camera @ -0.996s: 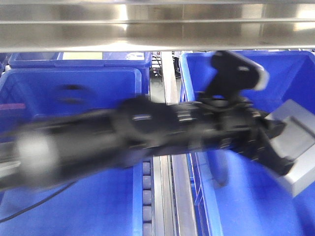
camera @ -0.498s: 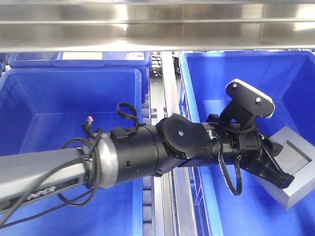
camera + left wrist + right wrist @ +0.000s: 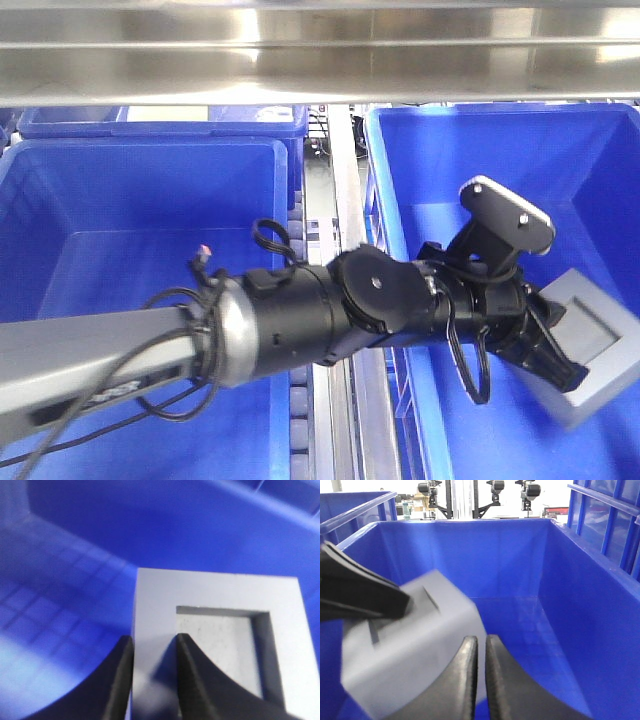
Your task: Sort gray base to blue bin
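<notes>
Reaching across from the left, the left arm holds the gray base inside the right-hand blue bin, tilted and apparently off the floor. Its fingers pinch one wall of the base, one finger on the outer face and one inside the square recess. In the right wrist view the base sits at the left of the bin, with a left finger over it. The right fingers are pressed nearly together, holding nothing, just beside the base. Another bin stands to the left, beyond a metal rail.
</notes>
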Controlling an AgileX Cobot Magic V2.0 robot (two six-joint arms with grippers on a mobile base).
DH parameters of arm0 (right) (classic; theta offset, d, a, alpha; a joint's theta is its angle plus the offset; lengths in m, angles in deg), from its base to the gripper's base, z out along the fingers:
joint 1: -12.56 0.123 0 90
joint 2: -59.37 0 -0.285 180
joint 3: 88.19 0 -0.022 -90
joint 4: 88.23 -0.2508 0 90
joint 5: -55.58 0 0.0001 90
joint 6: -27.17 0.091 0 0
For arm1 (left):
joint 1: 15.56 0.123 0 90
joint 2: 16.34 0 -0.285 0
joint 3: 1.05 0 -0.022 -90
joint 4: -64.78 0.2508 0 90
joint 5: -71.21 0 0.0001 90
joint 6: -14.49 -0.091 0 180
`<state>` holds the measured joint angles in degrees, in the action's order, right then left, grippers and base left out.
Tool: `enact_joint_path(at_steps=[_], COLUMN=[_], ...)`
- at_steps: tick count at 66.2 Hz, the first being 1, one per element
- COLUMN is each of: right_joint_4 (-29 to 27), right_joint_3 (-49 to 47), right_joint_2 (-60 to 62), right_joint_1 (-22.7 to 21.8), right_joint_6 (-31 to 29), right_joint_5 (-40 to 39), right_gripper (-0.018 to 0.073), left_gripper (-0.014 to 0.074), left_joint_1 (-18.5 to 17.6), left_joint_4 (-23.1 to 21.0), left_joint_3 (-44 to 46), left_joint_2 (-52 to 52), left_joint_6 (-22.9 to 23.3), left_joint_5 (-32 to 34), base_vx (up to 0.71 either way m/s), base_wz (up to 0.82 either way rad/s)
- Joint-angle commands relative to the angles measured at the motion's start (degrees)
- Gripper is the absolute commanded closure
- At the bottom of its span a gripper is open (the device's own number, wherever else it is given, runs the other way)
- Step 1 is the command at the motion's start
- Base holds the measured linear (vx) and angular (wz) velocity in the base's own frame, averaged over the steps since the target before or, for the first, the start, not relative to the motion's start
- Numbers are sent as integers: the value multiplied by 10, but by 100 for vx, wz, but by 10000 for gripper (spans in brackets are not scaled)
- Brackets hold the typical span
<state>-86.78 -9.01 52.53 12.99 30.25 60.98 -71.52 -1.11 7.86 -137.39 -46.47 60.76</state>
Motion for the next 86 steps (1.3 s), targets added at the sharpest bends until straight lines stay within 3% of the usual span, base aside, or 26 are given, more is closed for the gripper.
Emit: enact_joint_path(at_steps=[1, 52, 64, 72, 82, 86], right_joint_4=[4, 4, 4, 4, 4, 4], right_joint_3=[-2, -2, -2, -2, -2, -2], right_joint_2=[5, 5, 5, 5, 5, 5], right_joint_1=[-2, -2, -2, -2, -2, -2], right_joint_6=[-4, -4, -4, -4, -4, -4], right_joint_5=[-45, -45, -45, -45, -45, -45], right_gripper=[564, 564, 564, 564, 564, 564], left_gripper=[330, 303, 311, 379, 602, 604], left_joint_1=[-1, -1, -1, -1, -1, -1], left_joint_4=[-8, -9, -9, -9, -9, -8], left_joint_3=[22, 22, 22, 22, 22, 22], left_joint_2=[35, 35, 37, 50, 76, 88], left_joint_6=[1, 1, 1, 1, 1, 1], left_joint_5=[21, 18, -9, -11, -26, -34], base_vx=[0, 0, 0, 0, 0, 0], base_wz=[0, 0, 0, 0, 0, 0])
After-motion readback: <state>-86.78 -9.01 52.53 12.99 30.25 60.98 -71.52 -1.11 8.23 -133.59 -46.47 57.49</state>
